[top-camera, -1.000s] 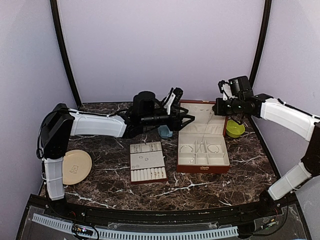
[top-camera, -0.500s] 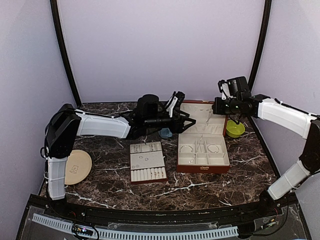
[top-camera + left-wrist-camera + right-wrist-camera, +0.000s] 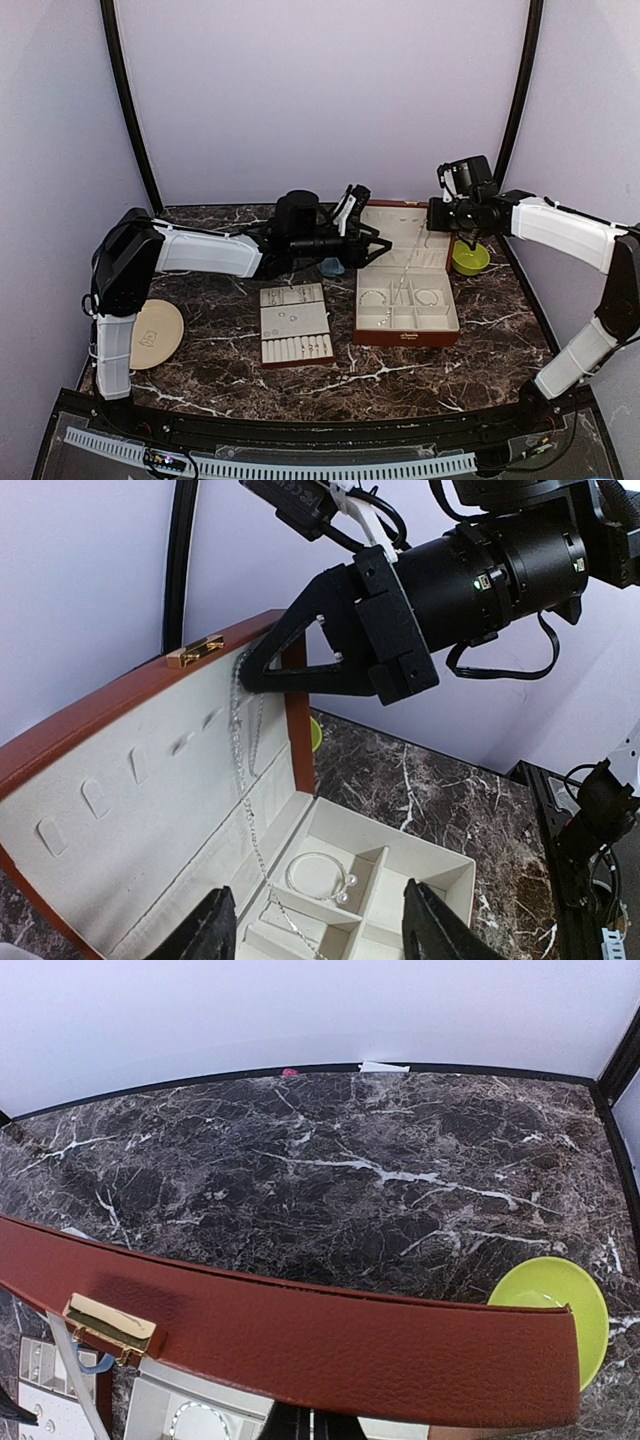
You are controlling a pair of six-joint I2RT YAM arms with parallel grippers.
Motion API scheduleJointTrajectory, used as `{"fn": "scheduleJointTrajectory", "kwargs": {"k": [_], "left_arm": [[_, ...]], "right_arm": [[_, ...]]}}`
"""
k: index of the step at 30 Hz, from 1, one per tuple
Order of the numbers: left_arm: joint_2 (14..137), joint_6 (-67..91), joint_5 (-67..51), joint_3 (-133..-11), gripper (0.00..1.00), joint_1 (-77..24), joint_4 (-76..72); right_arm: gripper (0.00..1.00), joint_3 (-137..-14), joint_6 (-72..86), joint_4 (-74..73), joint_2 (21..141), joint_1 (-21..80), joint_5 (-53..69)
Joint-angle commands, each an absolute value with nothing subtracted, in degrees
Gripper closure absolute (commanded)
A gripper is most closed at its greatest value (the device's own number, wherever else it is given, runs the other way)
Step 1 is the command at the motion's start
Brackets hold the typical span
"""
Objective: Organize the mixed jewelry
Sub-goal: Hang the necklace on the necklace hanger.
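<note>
The red-brown box (image 3: 405, 338) stands open with its lid (image 3: 400, 225) upright. My right gripper (image 3: 432, 213) is at the lid's top edge, shut on a fine chain (image 3: 249, 834) that hangs from its fingertips (image 3: 247, 673) down the cream lining into the box. In the right wrist view the gripper (image 3: 312, 1425) is mostly hidden behind the lid (image 3: 330, 1360). My left gripper (image 3: 372, 238) hovers open over the box, left of the lid; its gap (image 3: 320, 930) holds nothing. A bangle (image 3: 346, 882) with two pearls lies in a compartment below. More bangles (image 3: 373, 297) lie in the box.
A cream slotted tray (image 3: 295, 322) with small rings and studs sits left of the box. A green bowl (image 3: 470, 260) stands at the back right, also in the right wrist view (image 3: 550, 1305). A tan round plate (image 3: 155, 333) lies far left. A blue object (image 3: 331, 265) sits under the left arm.
The left arm has come down a little. The right gripper stays at the lid's top edge, still shut.
</note>
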State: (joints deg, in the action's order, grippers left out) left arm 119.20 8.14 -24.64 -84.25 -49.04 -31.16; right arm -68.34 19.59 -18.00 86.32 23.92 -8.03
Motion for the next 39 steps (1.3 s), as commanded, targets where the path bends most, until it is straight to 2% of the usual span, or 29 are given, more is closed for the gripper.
{"fn": "scheduleJointTrajectory", "kwargs": {"k": [1,27,39], "left_arm": [[118.9,8.4,-25.5,-85.4,0.41,-49.0,-31.6],[118.7,8.5,-26.2,-85.3,0.41,-49.3,-31.4],[118.5,8.4,-26.2,-85.3,0.41,-49.4,-31.3]], "right_arm": [[1.00,-68.1,19.7,-16.6,87.6,23.6,-9.2],[0.99,-67.0,20.8,-17.0,87.5,23.6,-9.9],[0.91,-66.3,22.1,-17.4,86.0,23.6,-10.3]]}}
